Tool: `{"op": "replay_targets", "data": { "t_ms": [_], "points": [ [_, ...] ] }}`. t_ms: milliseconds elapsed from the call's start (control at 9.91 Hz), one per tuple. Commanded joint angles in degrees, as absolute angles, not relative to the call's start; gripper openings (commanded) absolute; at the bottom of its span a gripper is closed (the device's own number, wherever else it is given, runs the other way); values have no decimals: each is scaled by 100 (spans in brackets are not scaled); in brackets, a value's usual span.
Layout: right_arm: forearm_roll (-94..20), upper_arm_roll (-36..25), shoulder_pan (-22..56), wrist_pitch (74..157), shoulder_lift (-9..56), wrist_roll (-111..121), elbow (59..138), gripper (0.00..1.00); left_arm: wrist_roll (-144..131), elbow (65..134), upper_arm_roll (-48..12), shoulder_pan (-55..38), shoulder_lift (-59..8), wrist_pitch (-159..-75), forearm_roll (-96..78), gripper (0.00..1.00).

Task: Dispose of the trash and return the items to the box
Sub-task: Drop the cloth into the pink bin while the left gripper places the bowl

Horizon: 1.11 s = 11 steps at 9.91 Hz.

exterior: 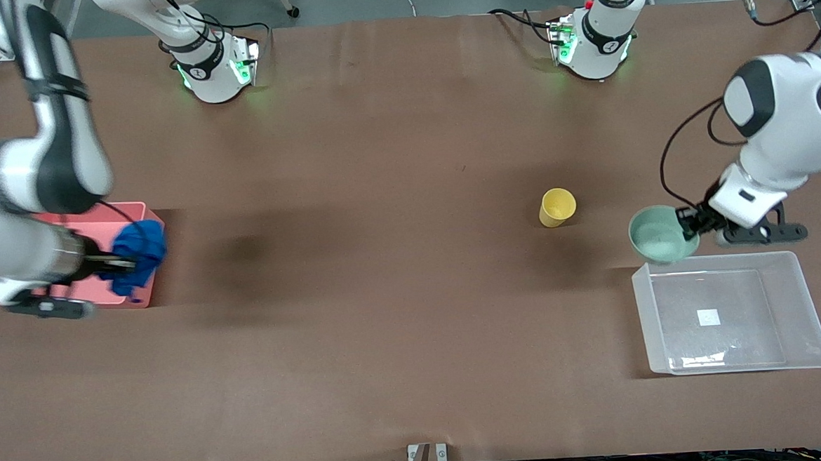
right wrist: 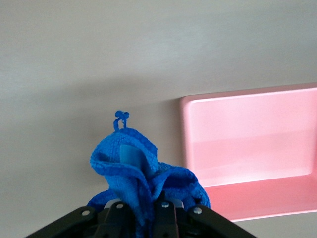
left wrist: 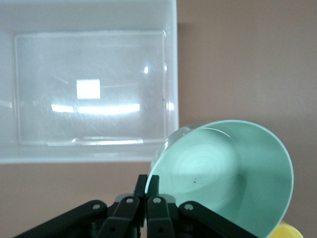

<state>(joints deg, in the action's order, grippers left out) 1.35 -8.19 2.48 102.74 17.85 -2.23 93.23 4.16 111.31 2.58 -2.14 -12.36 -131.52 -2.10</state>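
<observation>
Nearest the camera, the clear box [exterior: 731, 315] sits empty beside the mint-green bowl [exterior: 657, 235], whose rim is pinched by the closed left gripper [exterior: 688, 223]. Blue cloth [exterior: 137, 252] is clamped in the right gripper [exterior: 113, 263], apparently over the pink bin's [exterior: 125, 210] edge, so it should be centred before release.

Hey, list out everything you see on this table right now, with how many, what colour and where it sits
Cloth wad: one, bright blue, held in the right claw over the pink bin's edge.
Bin: one, pink, at the right arm's end of the table.
Cup: one, yellow, on the table, toward the left arm's end.
Bowl: one, mint green, gripped by its rim and tilted, just outside the clear box's edge.
Box: one, clear plastic, white sticker on its floor, at the left arm's end, nearer the front camera than the cup.
Table: one, brown.
Right claw: one, shut on the cloth wad.
Left claw: one, shut on the bowl.
</observation>
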Motion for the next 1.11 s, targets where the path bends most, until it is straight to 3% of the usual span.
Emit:
{"op": "replay_targets", "data": {
  "t_ms": [0, 202, 505, 807, 908, 1009],
  "points": [
    [578, -730, -340, 10623, 1907, 585, 9657, 1, 1279, 9788, 666, -211, -2545, -12965, -831, 0],
    [589, -721, -920, 11964, 1916, 1359, 10595, 1, 1983, 8680, 1175, -211, -3476, -12588, -1474, 0],
    [589, -712, -1265, 13958, 2003, 1687, 11993, 4, 2539, 8323, 1468, -185, -4410, -12691, -1942, 1],
    [580, -703, -1309, 14300, 2144, 1862, 12392, 18, 2540, 8367, 1468, -194, -4675, -13025, -2066, 11],
    [580, -703, -1336, 14343, 2232, 2255, 12358, 56, 2531, 8367, 1468, -176, -4650, -13025, -2065, 28],
    [571, -703, -1440, 14344, 2224, 2459, 12253, 100, 2540, 8358, 1468, -167, -4580, -13025, -2048, 64]
  ]
}}
